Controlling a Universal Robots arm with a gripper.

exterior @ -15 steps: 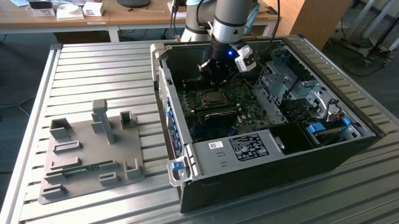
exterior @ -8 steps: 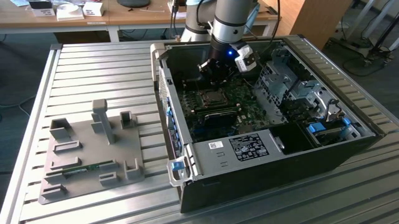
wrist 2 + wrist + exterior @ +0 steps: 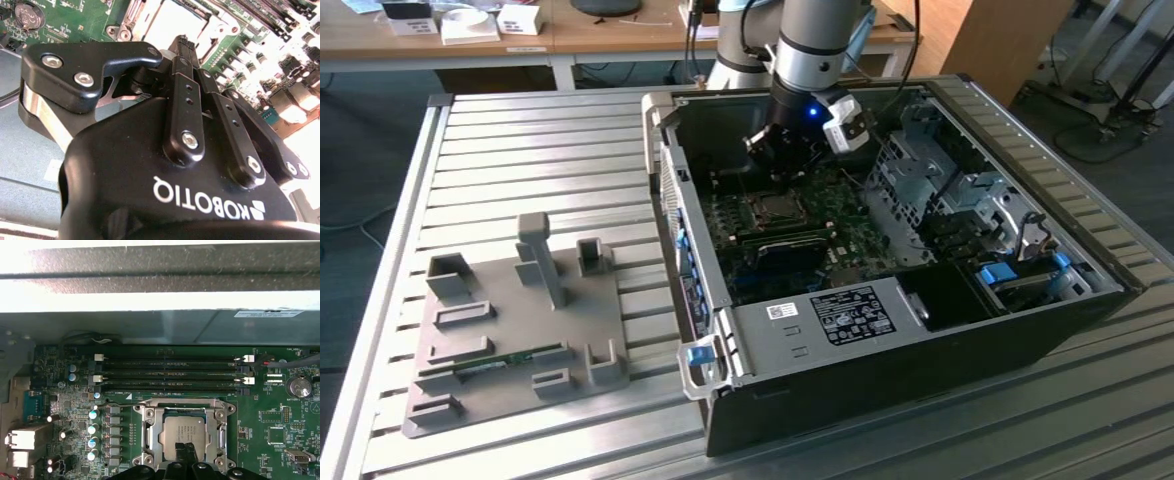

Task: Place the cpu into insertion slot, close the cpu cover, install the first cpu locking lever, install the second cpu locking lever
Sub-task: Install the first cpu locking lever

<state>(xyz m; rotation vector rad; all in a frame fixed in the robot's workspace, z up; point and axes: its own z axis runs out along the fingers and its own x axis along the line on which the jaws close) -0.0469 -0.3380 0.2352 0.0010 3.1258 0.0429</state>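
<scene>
One grey tray [image 3: 500,300] with blocks and slots sits on the exterior view's left, on a ribbed metal table [image 3: 520,140]. A thin green strip [image 3: 494,362] lies in one of its slots. A wooden desk [image 3: 587,40] stands behind the table.

Next to the tray, toward the exterior view's right, a black computer case [image 3: 907,350] lies open on its side. The green motherboard [image 3: 790,232] is down inside it. The robot arm [image 3: 814,40] reaches into the case from the back. Its gripper [image 3: 781,168] hangs just over the cpu [image 3: 775,209].

In the first wrist view, little silver cans [image 3: 93,429] stand in a row on the board. Four long black memory slots [image 3: 170,372] run side by side near the case wall. The cpu [image 3: 181,432] sits in its slot, silver top facing up. The cpu cover [image 3: 150,432] lies flat around it like a metal picture frame, and the chip shows through the square hole. The gripper [image 3: 186,452] is right over the near edge of the cpu. I cannot tell if it touches. A round battery [image 3: 299,386] sits well apart from the slot.

In the second wrist view, the two black fingers [image 3: 182,90] come together at the tips, with nothing between them. The gripper [image 3: 186,42] points at the bright cpu cover [image 3: 172,25].
</scene>
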